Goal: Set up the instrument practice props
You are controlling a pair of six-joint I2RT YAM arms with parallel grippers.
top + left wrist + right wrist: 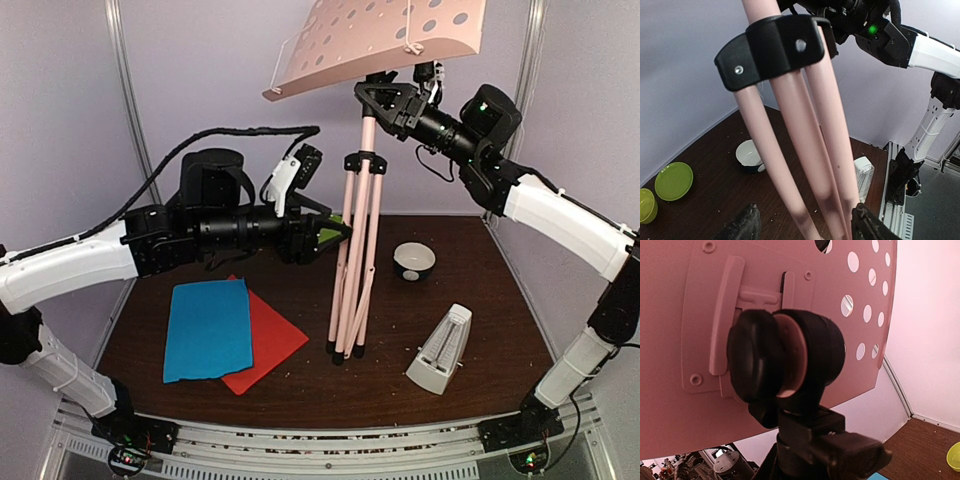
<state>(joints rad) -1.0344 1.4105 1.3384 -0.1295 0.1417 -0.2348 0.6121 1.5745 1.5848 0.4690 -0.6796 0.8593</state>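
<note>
the pale pink music stand (366, 150) stands upright near the middle of the dark counter (490, 310), its three legs (805, 150) drawn close together under a black collar (772, 50) and its perforated desk (380, 40) tilted at the top. the left hand (338, 235) reaches in from the left at mid-height of the legs; in the left wrist view its fingers (747, 225) are spread, one on each side of the pink tubes, the far finger just beside a leg, contact unclear. the right hand (395, 100) is up under the desk at the stand's head, facing the black knob (785, 352) on the back plate; i cannot tell whether it is spread or pressed together. the blue sheet (207, 328) lies flat left of the stand, overlapping the red sheet (275, 345). the cream metronome (440, 350) stands right of the legs, near the front. a white-and-dark bowl (414, 260) sits behind it, and a green plate (673, 180) and green bowl (645, 205) lie at the back.
</note>
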